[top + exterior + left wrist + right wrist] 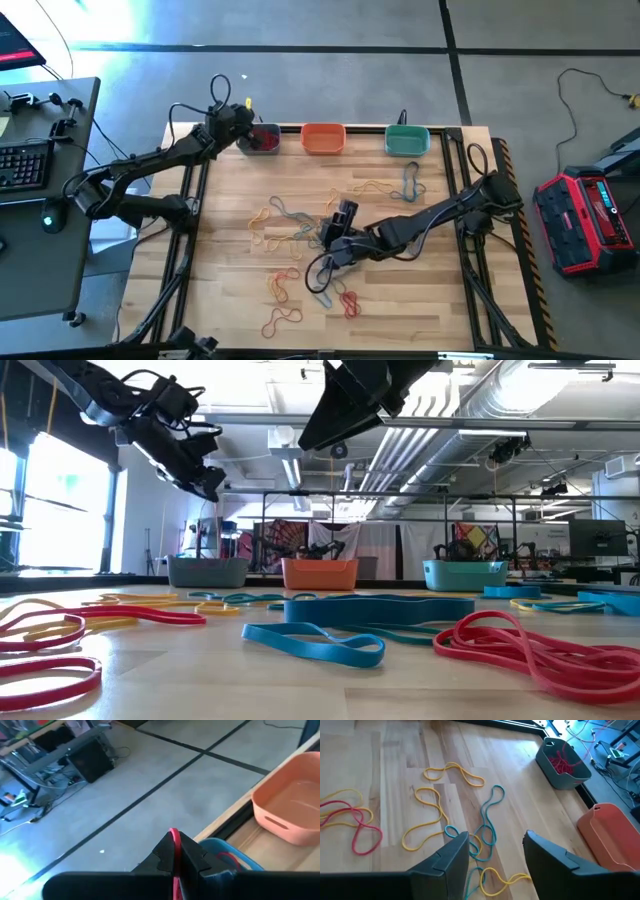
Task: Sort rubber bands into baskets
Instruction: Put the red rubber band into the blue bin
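Note:
Three baskets stand along the table's far edge: grey-blue point(262, 140) with red bands in it, orange point(323, 138), teal-green point(407, 140). Red, yellow and teal rubber bands point(290, 225) lie loose on the wooden table. My left gripper point(248, 127) hangs over the grey-blue basket point(235, 862), shut on a red rubber band point(174, 840). My right gripper point(335, 235) stands open above the table's middle. Below its fingers point(495, 852) lie a teal band point(490, 815) and yellow bands point(427, 815), which it does not touch. My left gripper pinches the red rubber band between its two fingertips; a short bend of the band point(174, 834) sticks out past the tips. The fingers slant down toward the table's far edge. The band is lifted clear of the table, above the grey-blue basket.
Black frame rails point(190, 200) run along the table's left and right sides, with cables beside them. More bands point(285, 300) lie toward the near edge. A desk with a keyboard point(25, 165) stands left of the table, a red case point(585, 215) on the floor to the right.

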### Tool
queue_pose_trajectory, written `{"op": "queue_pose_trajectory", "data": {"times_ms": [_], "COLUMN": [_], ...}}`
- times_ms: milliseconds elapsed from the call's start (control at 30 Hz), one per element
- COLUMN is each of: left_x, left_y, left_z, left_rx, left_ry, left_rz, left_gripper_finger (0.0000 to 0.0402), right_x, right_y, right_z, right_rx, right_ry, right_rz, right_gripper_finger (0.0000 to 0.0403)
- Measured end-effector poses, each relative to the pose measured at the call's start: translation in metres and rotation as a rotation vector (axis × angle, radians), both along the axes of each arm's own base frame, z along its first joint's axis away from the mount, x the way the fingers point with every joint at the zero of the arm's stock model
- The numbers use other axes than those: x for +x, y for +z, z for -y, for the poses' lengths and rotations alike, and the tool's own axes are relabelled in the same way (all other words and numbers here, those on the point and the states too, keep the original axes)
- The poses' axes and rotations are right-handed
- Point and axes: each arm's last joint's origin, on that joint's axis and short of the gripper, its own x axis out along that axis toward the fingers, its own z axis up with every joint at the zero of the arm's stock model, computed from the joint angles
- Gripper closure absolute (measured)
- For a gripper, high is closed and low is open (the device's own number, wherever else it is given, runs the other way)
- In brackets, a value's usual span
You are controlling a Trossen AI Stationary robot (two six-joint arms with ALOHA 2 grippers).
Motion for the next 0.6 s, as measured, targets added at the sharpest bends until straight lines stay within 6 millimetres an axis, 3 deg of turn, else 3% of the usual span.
{"op": "queue_pose_trajectory", "data": {"times_ms": [400, 600], "left_x": [0.001, 0.008], "left_y": [-0.003, -0.030], "left_z": [0.000, -0.010], "left_rx": [-0.016, -0.104], "left_ry": [-0.011, -0.021], "left_rz": [-0.021, -0.089], "left_gripper_finger": [0.0401, 0.0401], "right_x": [0.000, 0.000], "right_y": [0.000, 0.000], "right_z": [0.000, 0.001], "right_rx": [0.002, -0.004], "right_ry": [-0.001, 0.002], "right_rz": [0.002, -0.002], "right_gripper_finger": [0.0226, 0.0226]}}
